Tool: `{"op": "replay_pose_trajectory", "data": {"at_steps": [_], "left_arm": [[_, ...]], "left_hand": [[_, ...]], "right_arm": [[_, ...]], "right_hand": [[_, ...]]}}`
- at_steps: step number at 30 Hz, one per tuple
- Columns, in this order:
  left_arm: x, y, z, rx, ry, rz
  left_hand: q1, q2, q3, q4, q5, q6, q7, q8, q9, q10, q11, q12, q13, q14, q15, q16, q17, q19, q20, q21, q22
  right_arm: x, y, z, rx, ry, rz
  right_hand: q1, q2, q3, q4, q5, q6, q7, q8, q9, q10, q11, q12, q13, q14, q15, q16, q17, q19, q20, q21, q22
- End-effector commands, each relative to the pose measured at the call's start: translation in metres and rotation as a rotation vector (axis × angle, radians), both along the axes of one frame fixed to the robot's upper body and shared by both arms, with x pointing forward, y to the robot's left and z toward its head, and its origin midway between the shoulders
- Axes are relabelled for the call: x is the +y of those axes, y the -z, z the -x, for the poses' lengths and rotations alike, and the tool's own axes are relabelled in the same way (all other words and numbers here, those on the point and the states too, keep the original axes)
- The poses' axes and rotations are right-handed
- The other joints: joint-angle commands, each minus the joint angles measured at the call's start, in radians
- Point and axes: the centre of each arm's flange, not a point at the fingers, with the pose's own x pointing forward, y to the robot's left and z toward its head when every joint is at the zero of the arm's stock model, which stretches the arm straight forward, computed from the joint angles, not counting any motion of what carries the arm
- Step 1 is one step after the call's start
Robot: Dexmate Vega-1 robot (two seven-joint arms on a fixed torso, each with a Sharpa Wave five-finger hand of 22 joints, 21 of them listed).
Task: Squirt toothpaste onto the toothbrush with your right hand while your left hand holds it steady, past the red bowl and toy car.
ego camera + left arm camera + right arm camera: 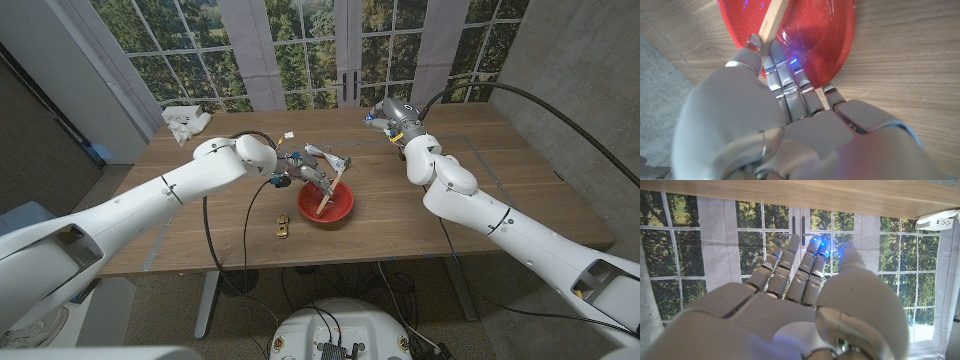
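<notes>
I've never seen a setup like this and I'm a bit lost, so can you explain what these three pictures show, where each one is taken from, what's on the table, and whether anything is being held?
This is a two-armed robot standing at a wooden table. The wide picture looks down from its head; the other two come from cameras on its wrists, looking along the palms of its hands.

The left hand holds a pale wooden stick, seemingly the toothbrush handle, over a red bowl; its wrist picture shows the same stick and bowl up close. The right hand is at the far edge of the table, fingers extended toward the windows, holding nothing visible.

Also on the table: a small yellow toy car and a crumpled white cloth.
</notes>
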Motion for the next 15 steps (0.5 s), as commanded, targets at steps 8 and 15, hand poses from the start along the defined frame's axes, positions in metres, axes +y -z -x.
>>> {"op": "replay_pose_trajectory", "data": {"at_steps": [8, 15], "left_arm": [[-0.0091, -0.0096, 0.0013, -0.031, 0.009, -0.062], [-0.0114, -0.0128, 0.0044, -0.033, 0.002, -0.075]], "left_hand": [[-0.031, 0.011, -0.048, 0.018, -0.029, -0.044, -0.032, -0.011, -0.027, -0.067, -0.058, -0.064, -0.070, -0.042, -0.103, 0.005, -0.014, -0.049, 0.001, -0.003, -0.003], [-0.049, 0.001, -0.060, 0.015, -0.036, -0.061, -0.035, -0.016, -0.048, -0.149, -0.045, -0.073, -0.103, -0.070, -0.084, 0.000, -0.017, -0.085, 0.004, -0.008, -0.003]], "right_arm": [[-0.0023, -0.0034, -0.0046, -0.007, -0.032, -0.007], [-0.0053, -0.0024, -0.0033, -0.017, -0.044, -0.014]], "right_hand": [[-0.034, 0.008, -0.005, 0.008, -0.001, 0.006, 0.001, -0.005, 0.002, 0.005, 0.009, -0.003, 0.002, -0.002, -0.109, 0.009, -0.005, -0.004, 0.004, 0.003, 0.005], [-0.048, 0.007, -0.010, 0.014, -0.002, 0.007, 0.009, -0.006, 0.002, 0.006, 0.012, -0.004, 0.004, 0.000, -0.108, 0.011, -0.009, -0.004, 0.006, 0.004, 0.005]]}}
